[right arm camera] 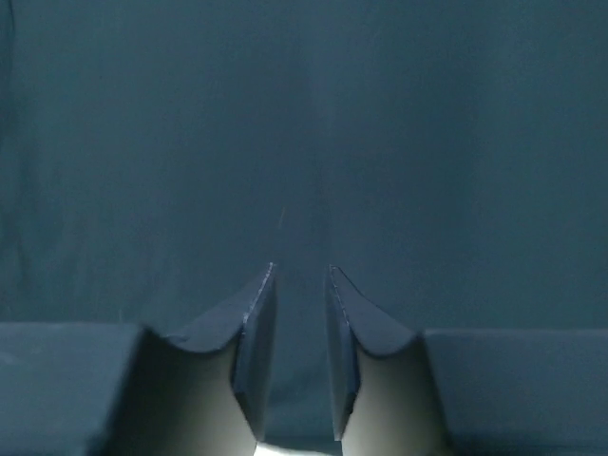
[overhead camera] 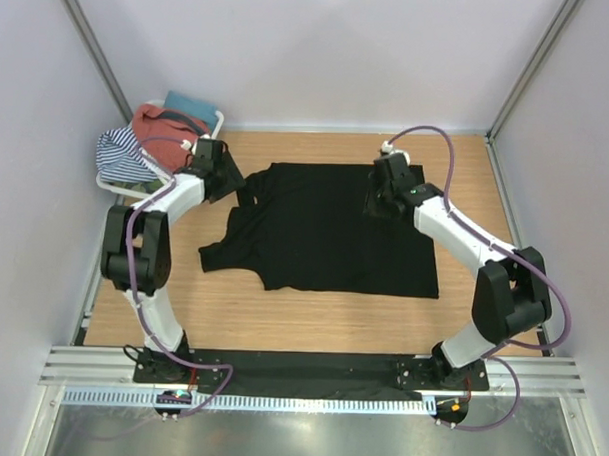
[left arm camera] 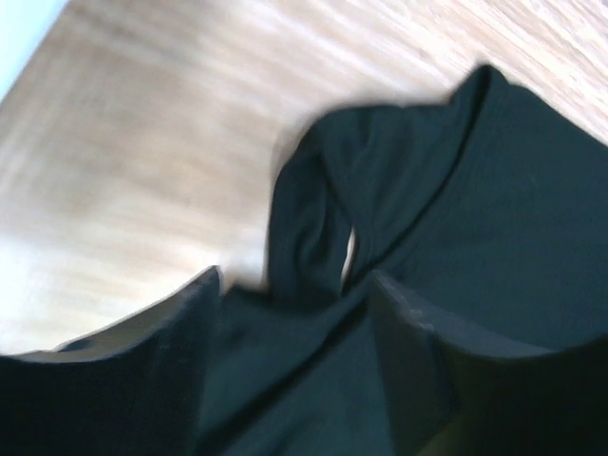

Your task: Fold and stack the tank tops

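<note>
Wooden table, pale walls on three sides.

Black tank top is spread flat at mid-table. Hem to the right, straps and neckline to the left. The upper-left strap end is rumpled.

Left arm reaches to the top's far-left corner. Right arm reaches to its far-right part.

White basket sits in the far-left corner, close to the black top. The rust-red tank top is heaped in it, unfolded. A blue-and-white striped cloth hangs over the basket's near side. A teal piece shows behind.

Left gripper is low at the upper strap. In the wrist view its fingers stand wide apart, and the twisted strap runs into the gap between them. It is not clamped. That view is blurred.

Right gripper is over the black cloth. The fingers are nearly together with a narrow slit left between them. No fold of cloth is pinched there.
</note>
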`<act>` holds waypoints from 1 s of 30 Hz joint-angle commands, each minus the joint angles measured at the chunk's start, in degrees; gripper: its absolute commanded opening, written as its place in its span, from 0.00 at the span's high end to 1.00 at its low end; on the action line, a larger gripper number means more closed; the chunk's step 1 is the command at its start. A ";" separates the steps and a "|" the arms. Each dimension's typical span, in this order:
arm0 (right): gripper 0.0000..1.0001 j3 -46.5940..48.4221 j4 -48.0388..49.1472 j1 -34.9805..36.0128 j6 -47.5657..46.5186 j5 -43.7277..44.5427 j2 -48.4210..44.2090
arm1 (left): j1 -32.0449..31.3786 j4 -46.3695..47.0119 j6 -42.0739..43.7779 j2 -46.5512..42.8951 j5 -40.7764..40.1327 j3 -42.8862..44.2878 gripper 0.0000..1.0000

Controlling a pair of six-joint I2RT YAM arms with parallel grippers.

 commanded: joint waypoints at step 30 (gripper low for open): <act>0.99 -16.01 -1.79 19.13 3.20 3.55 2.03 | -0.10 -7.76 5.43 21.76 0.01 21.19 0.93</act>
